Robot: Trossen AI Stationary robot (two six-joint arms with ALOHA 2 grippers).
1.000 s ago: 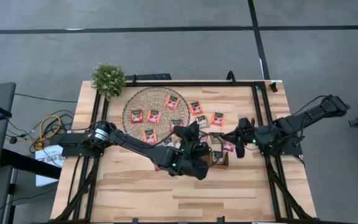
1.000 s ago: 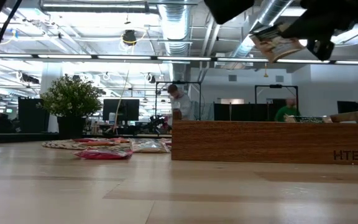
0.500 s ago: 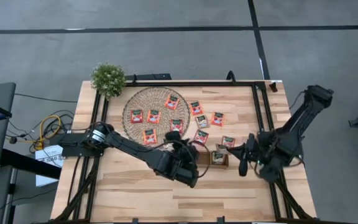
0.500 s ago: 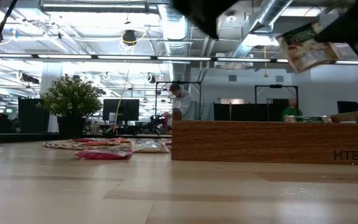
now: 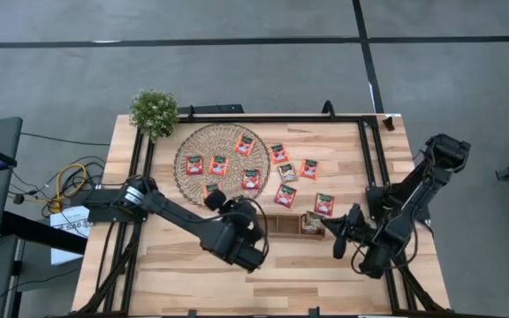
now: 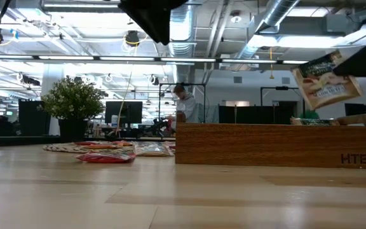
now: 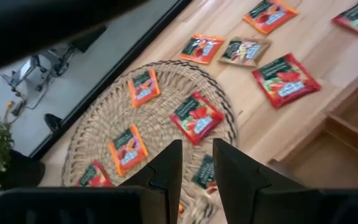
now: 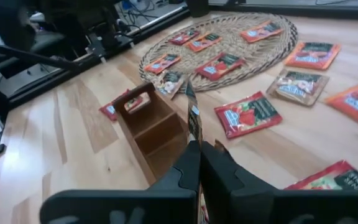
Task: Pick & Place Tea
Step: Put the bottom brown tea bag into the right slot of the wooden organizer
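Right now your right gripper, fingers clamped edge-on on a pale tea sachet, hangs over the wooden tray's right-end compartment. Lower until the sachet is inside the walls, then release. Your left gripper, fingers slightly apart and empty, waits left of the tray, near the woven mat with its red sachets.
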